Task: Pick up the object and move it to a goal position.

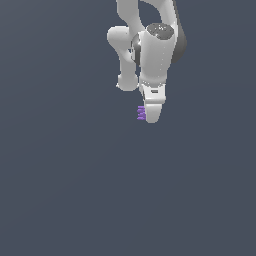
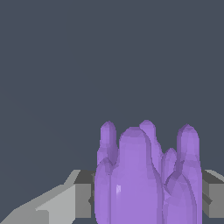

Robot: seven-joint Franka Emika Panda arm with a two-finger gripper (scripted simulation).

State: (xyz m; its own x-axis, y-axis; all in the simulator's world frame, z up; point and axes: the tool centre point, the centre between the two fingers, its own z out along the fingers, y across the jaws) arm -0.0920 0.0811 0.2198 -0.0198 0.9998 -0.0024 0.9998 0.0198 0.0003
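Hand [image 1: 151, 116] points down, fingers [image 2: 65, 199] closed in on the purple object [image 1: 141, 113]. In the wrist view the grey pads sit hard against both flanks of the piece, which fills the gap between them, so it reads as a pinch grip, not a hover.

In the exterior view the object pokes out at the fingertip's 9 o'clock side, mostly hidden behind the near finger. Its shape looks lumpy and ridged up close, several rounded lobes; cannot resolve more than that.

Arm [image 1: 150, 45] comes in from 12 o'clock of the exterior view, wrist straight above the hand.

Bench [image 1: 75, 190] is a flat dark grey field. No shadow or contact line, so I can't tell whether the piece is lifted or on the surface.

Progress, my read: grasp done. Carry to the goal is left. No goal marker visible in either view.
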